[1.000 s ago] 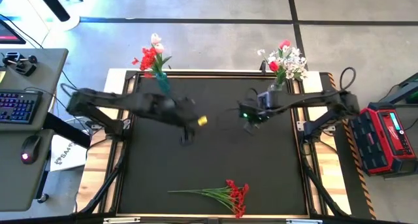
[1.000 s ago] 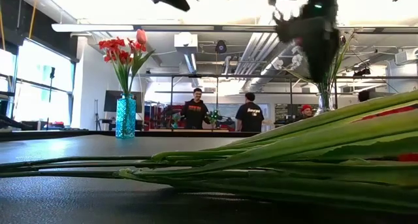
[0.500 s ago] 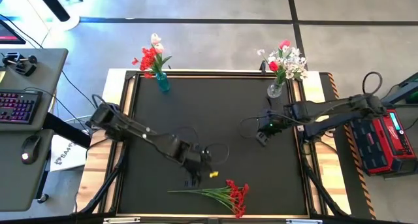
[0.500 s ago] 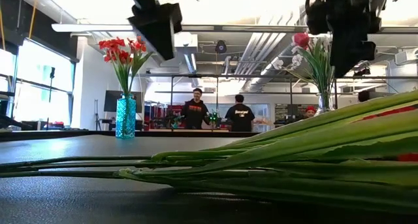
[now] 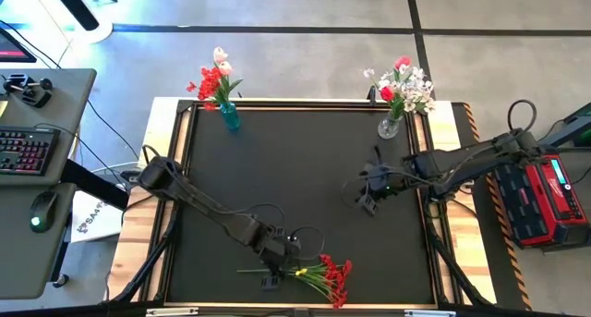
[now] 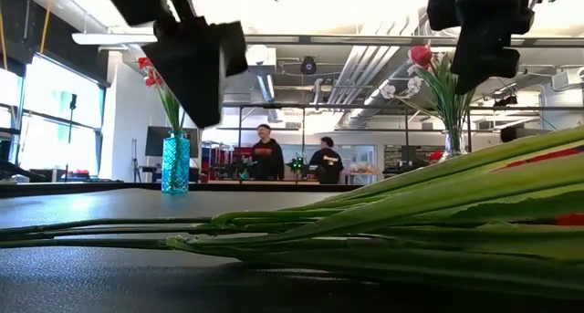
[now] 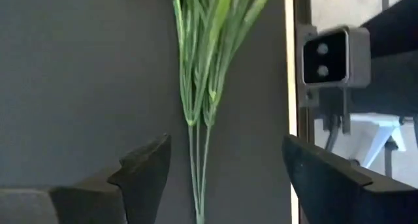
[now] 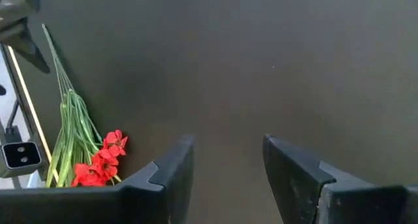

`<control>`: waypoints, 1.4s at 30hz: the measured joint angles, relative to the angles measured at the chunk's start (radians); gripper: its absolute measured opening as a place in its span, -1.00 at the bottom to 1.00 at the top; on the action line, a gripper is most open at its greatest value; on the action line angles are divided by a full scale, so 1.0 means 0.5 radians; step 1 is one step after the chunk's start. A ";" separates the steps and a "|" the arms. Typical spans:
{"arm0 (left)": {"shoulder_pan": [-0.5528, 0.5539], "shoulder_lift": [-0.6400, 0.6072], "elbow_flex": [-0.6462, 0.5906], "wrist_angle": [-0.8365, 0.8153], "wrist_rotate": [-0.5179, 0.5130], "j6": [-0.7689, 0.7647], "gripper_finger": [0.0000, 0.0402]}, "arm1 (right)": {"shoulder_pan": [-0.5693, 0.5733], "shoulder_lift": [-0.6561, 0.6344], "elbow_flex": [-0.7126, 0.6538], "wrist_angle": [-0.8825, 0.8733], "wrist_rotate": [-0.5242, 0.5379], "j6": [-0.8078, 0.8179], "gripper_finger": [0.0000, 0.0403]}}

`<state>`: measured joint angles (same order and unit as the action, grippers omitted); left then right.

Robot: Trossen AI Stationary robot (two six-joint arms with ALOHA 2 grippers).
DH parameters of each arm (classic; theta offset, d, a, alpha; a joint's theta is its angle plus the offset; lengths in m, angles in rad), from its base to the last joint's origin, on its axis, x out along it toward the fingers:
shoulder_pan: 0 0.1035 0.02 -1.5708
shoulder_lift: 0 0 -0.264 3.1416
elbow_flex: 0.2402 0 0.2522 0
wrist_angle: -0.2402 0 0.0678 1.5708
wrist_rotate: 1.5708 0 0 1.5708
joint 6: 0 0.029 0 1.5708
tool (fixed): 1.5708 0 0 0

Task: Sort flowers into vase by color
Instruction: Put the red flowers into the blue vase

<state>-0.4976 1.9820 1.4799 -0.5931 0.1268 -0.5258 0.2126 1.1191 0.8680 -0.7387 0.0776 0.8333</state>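
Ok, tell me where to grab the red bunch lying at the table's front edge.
Grip the red bunch on its bare green stems, probably from above. It lies flat with the blooms bulky at one end and the stems thin at the other; the open left gripper already hovers with them between its fingers.

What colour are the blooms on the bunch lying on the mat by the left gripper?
Red, on the green-stemmed bunch of flowers lying flat; clearest in the high view.

In the low view the lying bunch of red flowers (image 6: 383, 222) runs off the right edge, so its blooms barely show. The left gripper (image 6: 196, 62) blocks most of the red bouquet in the blue vase (image 6: 175, 163). The people (image 6: 292, 160) far behind are small but plain to see.
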 joint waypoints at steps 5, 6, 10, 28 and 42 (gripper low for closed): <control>0.003 0.090 0.000 0.091 0.004 -0.040 0.27 | 0.062 0.001 0.000 -0.011 0.037 0.050 -0.16; 0.004 0.113 0.000 0.103 0.016 -0.041 0.25 | 0.078 0.001 0.000 -0.014 0.049 0.061 -0.16; 0.008 0.186 0.000 0.162 0.016 -0.047 0.18 | 0.141 0.001 0.000 -0.099 0.106 0.123 -0.16; 0.019 0.370 0.007 0.364 -0.267 -0.104 -0.28 | 0.720 -0.021 0.001 -0.350 0.340 0.915 -0.16; 0.025 0.195 -0.004 0.411 -0.688 -0.406 -0.95 | 1.019 -0.023 0.001 -0.045 0.795 1.177 -0.16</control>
<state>-0.4851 2.0794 1.4780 -0.3876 -0.2172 -0.7286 0.7219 1.1076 0.8684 -0.7614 0.4749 1.4217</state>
